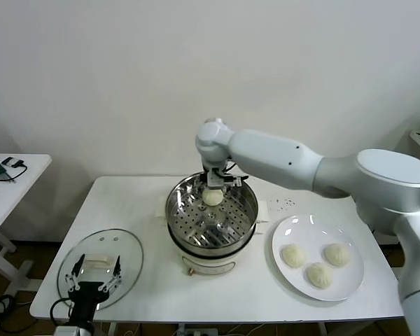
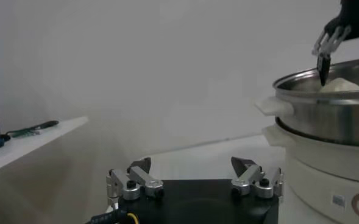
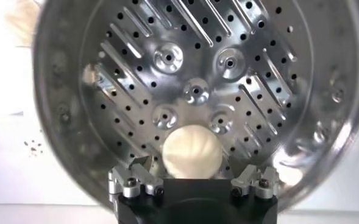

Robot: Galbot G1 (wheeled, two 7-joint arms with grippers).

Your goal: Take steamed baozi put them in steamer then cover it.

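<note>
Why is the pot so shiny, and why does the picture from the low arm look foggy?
Right wrist view: the steamer's steel floor mirrors the room light in bright patches around the baozi. Left wrist view: dim and hazy, the left gripper dark and close. Head view: even light, glare on the cover.

steamer [image 2: 325,115] cut off at frame edge; side table [image 1: 7,189] cropped

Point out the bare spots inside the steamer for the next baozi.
The steamer holds one baozi at its far wall, where the right pincer is, so that side is crowded. The perforated floor from the centre to the near wall is bare. The other three buns fill the plate.
</note>
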